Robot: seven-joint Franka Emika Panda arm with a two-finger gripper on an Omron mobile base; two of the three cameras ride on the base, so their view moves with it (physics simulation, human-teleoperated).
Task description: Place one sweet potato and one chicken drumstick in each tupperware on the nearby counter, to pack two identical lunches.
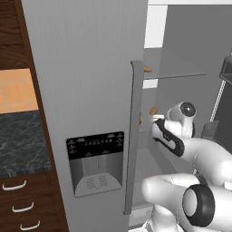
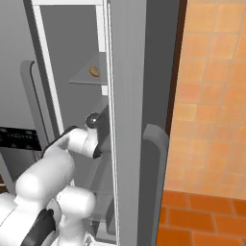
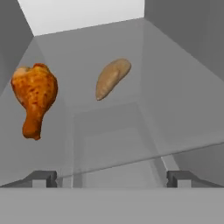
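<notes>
My gripper (image 3: 112, 178) is open inside the fridge, its fingertips (image 3: 41, 177) wide apart with nothing between them. In the hand view a glossy orange-brown chicken drumstick (image 3: 35, 94) lies ahead on the left of a glass shelf (image 3: 175, 109), bone end towards me. A tan sweet potato (image 3: 111, 78) lies farther in, near the middle. Both are apart from the fingers. In the left base view small brown pieces (image 1: 154, 110) show just past my hand. The tupperware is out of view. The dark marbled counter (image 1: 22, 140) is at the left.
The grey fridge door (image 1: 90, 90) with its dispenser panel (image 1: 96, 163) and long handle (image 1: 133, 136) stands left of my arm. Another brown piece (image 2: 94, 71) lies on an upper shelf. The other door (image 2: 139, 120) stands at the right, with orange floor tiles (image 2: 211, 120) beyond.
</notes>
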